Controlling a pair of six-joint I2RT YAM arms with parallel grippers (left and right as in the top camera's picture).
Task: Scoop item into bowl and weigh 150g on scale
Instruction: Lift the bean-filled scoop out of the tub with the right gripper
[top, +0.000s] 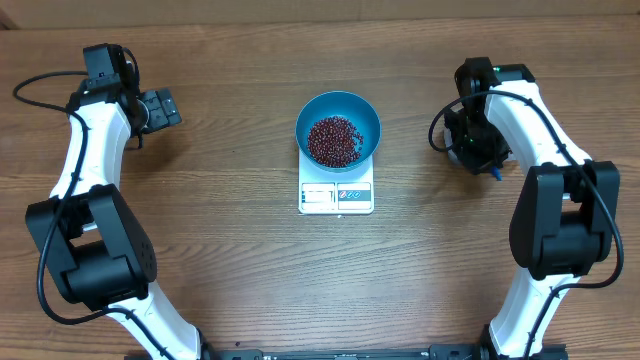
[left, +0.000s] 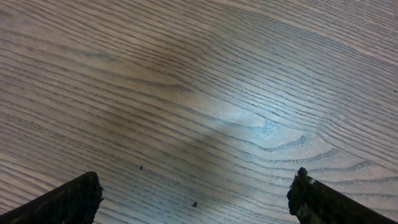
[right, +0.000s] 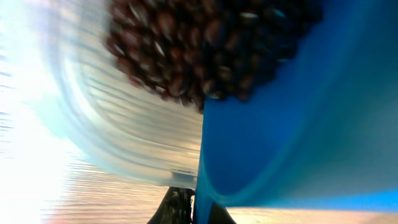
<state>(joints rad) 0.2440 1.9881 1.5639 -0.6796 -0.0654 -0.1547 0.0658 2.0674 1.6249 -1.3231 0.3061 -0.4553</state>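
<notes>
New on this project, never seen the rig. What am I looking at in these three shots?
Two robot arms at a wooden table. The overhead shot shows both; between them a blue bowl of red-brown beans sits on a white scale. The other two shots come from wrist cameras. The left gripper has its fingers wide apart over bare wood, holding nothing. The right gripper is shut on a blue scoop; its blurred close-up also shows more beans and clear plastic.

Dark red-brown beans (top: 334, 140) fill a glossy blue round bowl (top: 368, 117) on a white square scale (top: 336, 196); brown wood-grain bench (top: 250, 260).
</notes>
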